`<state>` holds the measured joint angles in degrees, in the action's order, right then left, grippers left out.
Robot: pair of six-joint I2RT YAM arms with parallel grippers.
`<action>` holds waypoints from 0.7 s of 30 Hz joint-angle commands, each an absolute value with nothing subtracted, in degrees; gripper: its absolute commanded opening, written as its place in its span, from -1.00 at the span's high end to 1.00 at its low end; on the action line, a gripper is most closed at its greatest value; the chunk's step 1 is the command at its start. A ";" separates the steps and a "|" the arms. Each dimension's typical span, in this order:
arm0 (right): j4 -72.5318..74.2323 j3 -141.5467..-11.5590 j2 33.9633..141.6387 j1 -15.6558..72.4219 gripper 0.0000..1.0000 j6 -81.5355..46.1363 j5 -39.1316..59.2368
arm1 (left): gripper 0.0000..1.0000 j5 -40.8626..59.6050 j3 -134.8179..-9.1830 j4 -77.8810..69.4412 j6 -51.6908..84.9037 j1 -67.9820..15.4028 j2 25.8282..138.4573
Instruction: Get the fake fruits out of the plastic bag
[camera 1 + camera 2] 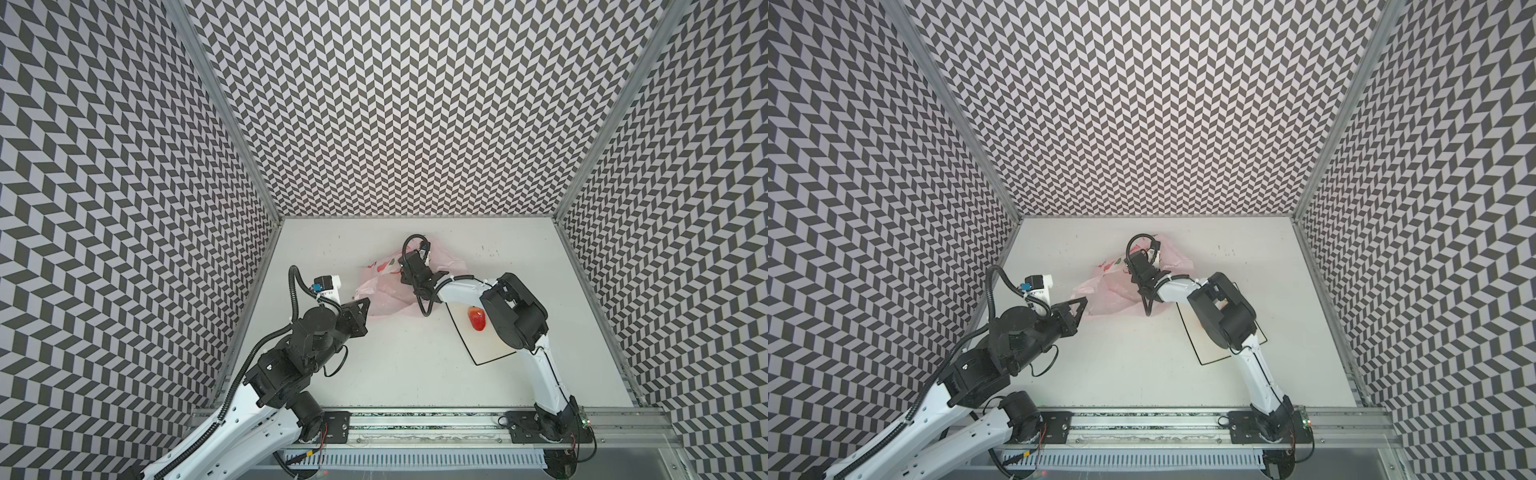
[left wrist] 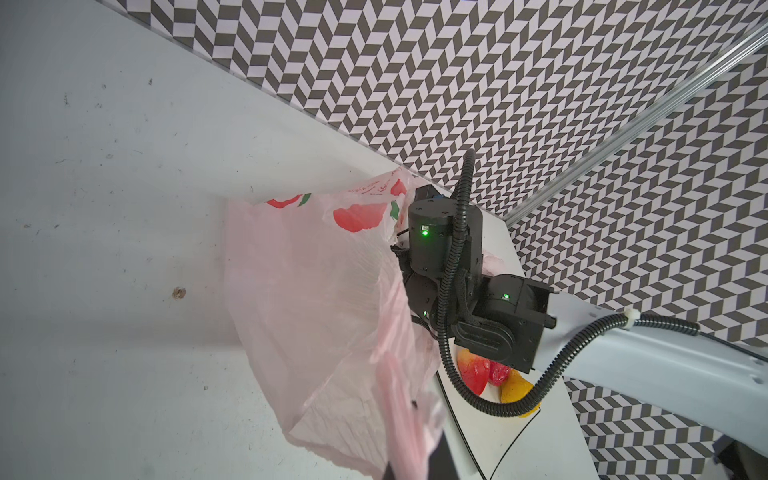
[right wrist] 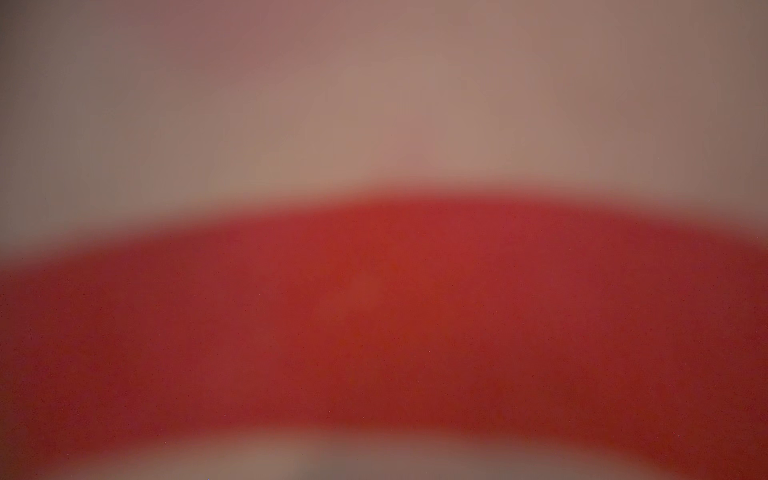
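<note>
The white counter point(image 1: 395, 374) (scuffed, speckled) carries the pink plastic bag point(image 1: 384, 296) and, just beside it, a black-bordered white sheet point(image 1: 484, 345).

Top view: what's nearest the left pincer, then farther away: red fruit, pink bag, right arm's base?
1. Pink bag: held in the left pincer.
2. Red fruit: on the white sheet, right side.
3. Right arm's base: front right edge.

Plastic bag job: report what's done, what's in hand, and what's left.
Done: at least three fake fruits lie on the white sheet. In hand: the left gripper pinches the plastic bag by a handle while the right arm reaches inside; its gripper is hidden. Left: whatever remains in the bag, which cannot be seen.
</note>
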<state>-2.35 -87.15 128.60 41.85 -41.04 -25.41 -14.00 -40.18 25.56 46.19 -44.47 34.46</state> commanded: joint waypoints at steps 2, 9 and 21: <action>0.26 -86.25 124.38 41.66 0.39 -38.30 -19.87 | 1.00 -16.21 -40.34 25.65 47.44 -44.19 35.38; 7.01 -81.13 117.00 42.01 0.54 -31.31 5.89 | 1.00 -23.23 -40.13 28.14 54.45 -44.18 38.83; -6.00 -76.93 102.97 42.63 0.56 -22.53 25.25 | 1.00 -27.31 -40.91 26.99 55.20 -44.12 39.90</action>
<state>-1.85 -77.76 106.63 42.30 -26.26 18.81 -24.40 -40.18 27.24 54.17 -44.47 40.29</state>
